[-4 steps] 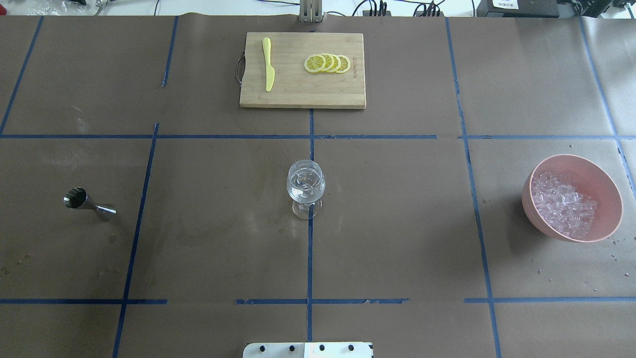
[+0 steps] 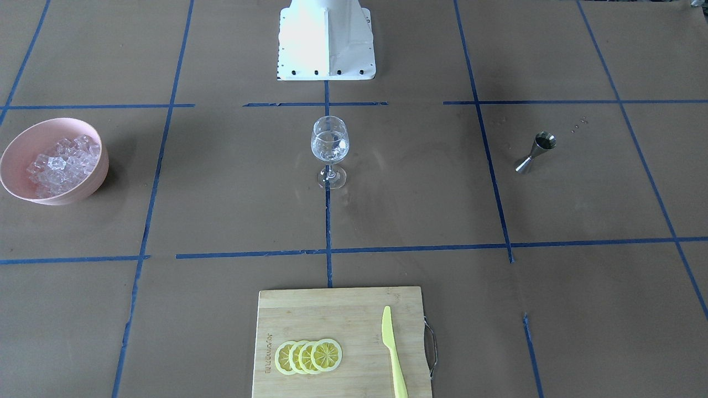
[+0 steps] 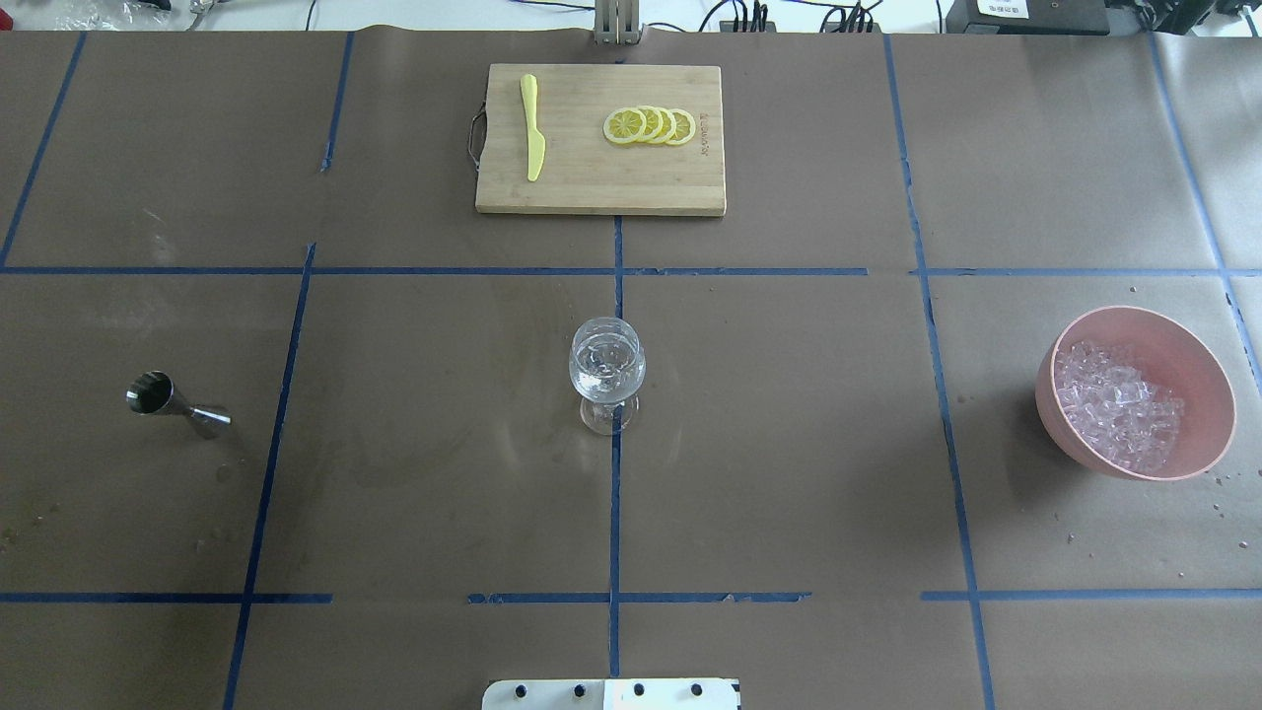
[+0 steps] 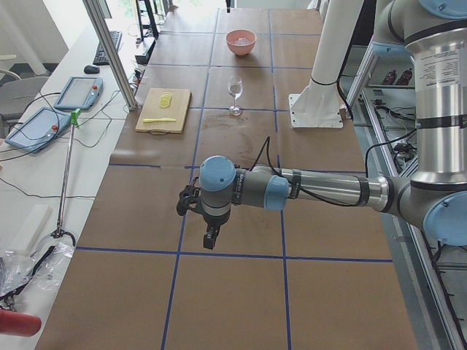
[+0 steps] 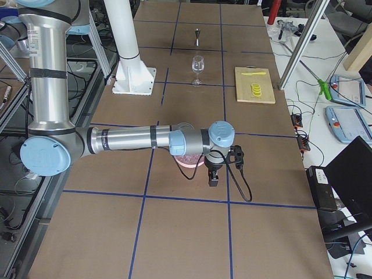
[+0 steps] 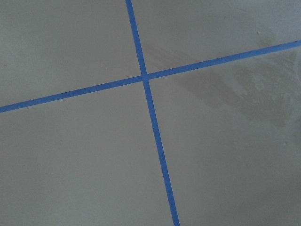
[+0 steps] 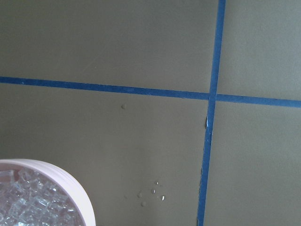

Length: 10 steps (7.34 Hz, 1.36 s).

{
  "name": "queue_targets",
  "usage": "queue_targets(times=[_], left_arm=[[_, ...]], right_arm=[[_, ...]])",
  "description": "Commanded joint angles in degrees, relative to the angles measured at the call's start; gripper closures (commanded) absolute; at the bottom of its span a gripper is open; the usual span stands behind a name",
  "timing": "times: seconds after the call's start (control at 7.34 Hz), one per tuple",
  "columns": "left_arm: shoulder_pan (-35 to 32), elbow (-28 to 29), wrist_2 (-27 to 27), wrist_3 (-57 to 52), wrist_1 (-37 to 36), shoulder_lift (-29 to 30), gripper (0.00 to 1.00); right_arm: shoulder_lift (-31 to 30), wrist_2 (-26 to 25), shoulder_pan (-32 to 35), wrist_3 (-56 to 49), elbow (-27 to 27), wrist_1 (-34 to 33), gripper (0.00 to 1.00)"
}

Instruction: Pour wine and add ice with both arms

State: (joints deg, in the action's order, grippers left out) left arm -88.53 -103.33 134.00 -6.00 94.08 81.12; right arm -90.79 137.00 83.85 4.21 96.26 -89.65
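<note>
A stemmed glass (image 3: 606, 370) stands upright at the table's middle, with a little clear wine (image 2: 329, 148) in its bowl. A pink bowl (image 3: 1223, 394) at the right holds a heap of ice cubes (image 3: 1119, 414); the right wrist view shows its rim (image 7: 70, 181) and ice (image 7: 28, 202). A steel jigger (image 3: 177, 404) stands at the left. My left gripper (image 4: 211, 237) hangs over bare table far from the glass. My right gripper (image 5: 213, 179) hangs just beyond the bowl (image 5: 187, 161). I cannot tell whether either is open or shut.
A wooden cutting board (image 3: 601, 192) at the far middle carries lemon slices (image 3: 651, 125) and a yellow knife (image 3: 532, 128). The white pedestal (image 2: 326, 38) stands at the near edge. Water drops (image 7: 153, 193) lie beside the bowl.
</note>
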Motion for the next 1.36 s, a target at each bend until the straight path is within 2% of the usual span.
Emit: queue_targets(times=[0.0,1.23], left_arm=[[-0.1,-0.2,0.2,-0.1,0.3,-0.5,0.00],[0.1,0.1,0.4,0.0,0.7,-0.4,0.00]], right_arm=[[0.1,0.1,0.0,0.1,0.0,-0.1,0.00],[0.6,0.6,0.0,0.5,0.2,0.1,0.00]])
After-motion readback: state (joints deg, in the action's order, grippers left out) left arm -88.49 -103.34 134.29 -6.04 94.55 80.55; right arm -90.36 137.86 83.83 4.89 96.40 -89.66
